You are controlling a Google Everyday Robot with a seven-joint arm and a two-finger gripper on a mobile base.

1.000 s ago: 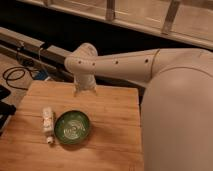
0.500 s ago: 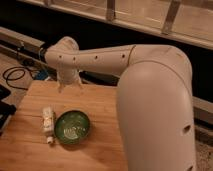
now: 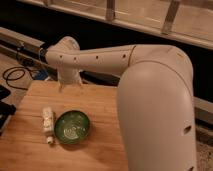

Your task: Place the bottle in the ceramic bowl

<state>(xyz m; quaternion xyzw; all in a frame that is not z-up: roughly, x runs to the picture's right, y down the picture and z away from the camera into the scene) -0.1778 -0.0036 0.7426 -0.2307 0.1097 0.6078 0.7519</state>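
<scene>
Bottle [image 3: 47, 124] is lying flat on the wood table [image 3: 102, 112], long axis running roughly away from cam, just left of the green bowl [image 3: 88, 126]. Looks close to touching the rim, can't confirm contact. Bowl is empty, nothing placed yet. Gripper [image 3: 70, 84] hangs off the wrist over the far edge of the table, well apart from the bottle and behind it. It's part open, and it isn't holding anything I can see. Handling guess: small slim plastic-looking bottle, prob light and stiff, smooth round body, so it'll roll or squirt out if I pinch off-centre. I'd grab mid-body, jaws across the short axis, coming from above. Avoid the cap end, too narrow. Bowl is glossy ceramic, so low release, no drop. It's shallow and the bottle is about as long as the bowl is wide, so it may end up propped on the rim. Vs 0.5 s ago: wrist has swung a bit further left and the arm fills less of the right side. Bottle and bowl haven't moved.
</scene>
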